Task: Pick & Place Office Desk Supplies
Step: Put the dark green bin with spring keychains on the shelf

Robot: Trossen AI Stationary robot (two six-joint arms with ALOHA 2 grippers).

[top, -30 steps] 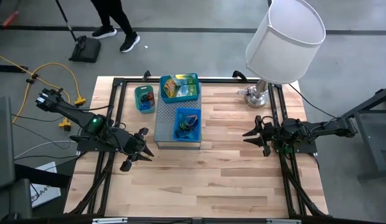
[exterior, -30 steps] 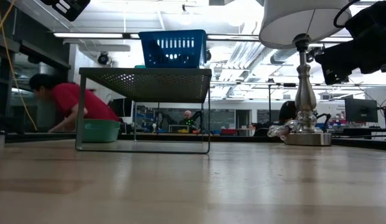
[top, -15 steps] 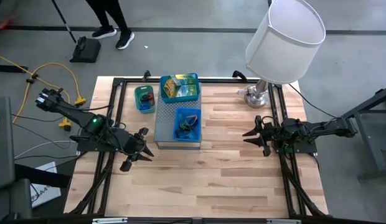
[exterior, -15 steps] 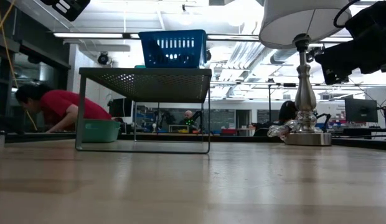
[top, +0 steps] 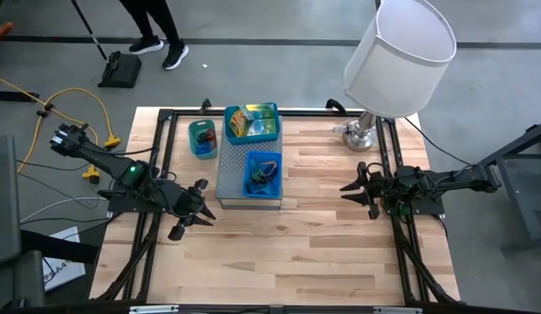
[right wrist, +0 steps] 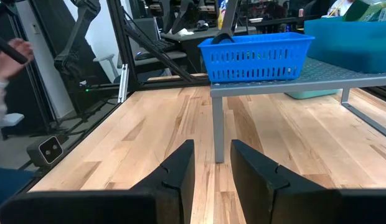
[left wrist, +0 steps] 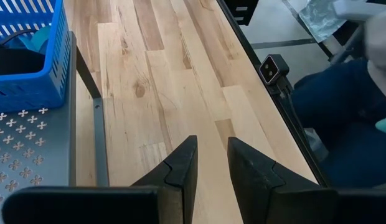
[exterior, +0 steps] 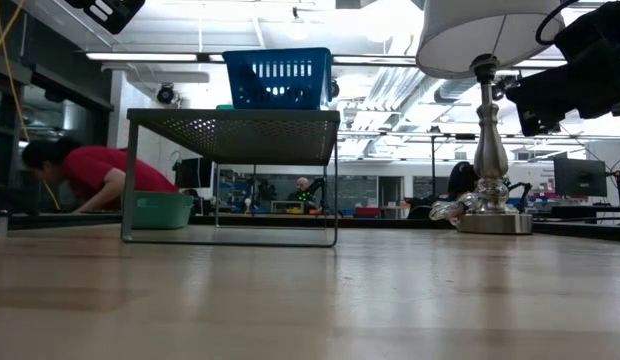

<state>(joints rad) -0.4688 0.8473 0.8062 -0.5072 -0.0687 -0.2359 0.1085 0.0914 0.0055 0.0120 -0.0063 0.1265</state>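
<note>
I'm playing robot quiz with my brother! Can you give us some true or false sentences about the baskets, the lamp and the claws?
1. The blue basket sits on top of the grey metal stand. True.
2. The left claw is holding a rubber band. False: it holds nothing and hangs over bare table.
3. The lamp stands at the table's far right corner. True.
4. The green tub is on top of the stand. False: it sits on the table beside the stand.
5. The right claw is reaching into the blue basket. False: it is apart from the stand, over the table.
</note>
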